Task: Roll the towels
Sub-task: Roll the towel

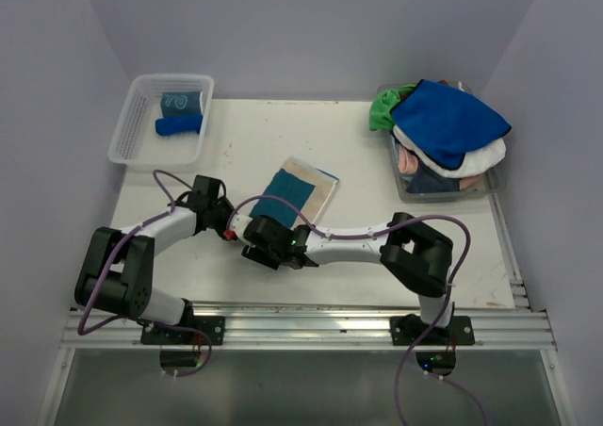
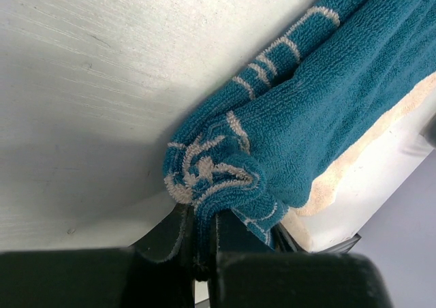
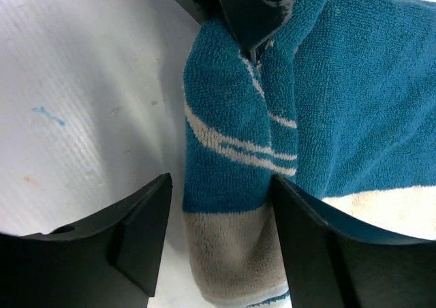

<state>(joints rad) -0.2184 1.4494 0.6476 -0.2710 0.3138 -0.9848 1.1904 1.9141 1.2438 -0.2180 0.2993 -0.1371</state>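
Cloth first: from above, the teal-and-beige towel (image 1: 300, 192) lies mid-table, its near end hidden under the arms (image 1: 339, 242). Left wrist view: left gripper (image 2: 204, 223) pinches the soft rolled corner tight. Right wrist view: right gripper (image 3: 221, 195) gapes, straddling the limp roll; grasp across it, I'd say.

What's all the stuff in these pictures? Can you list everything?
table: one, white, under everything.
teal and beige towel: one, middle of the table, its near end partly rolled.
mesh basket: one, white, far left corner.
teal rolled towel: one, in the basket.
blue rolled towel: one, royal blue, in the basket.
clear bin: one, far right.
towel pile: several, blue on top, green, white, pink, heaped in the bin.
left gripper: one, black, shut on the roll's end.
right gripper: one, black, open around the roll.
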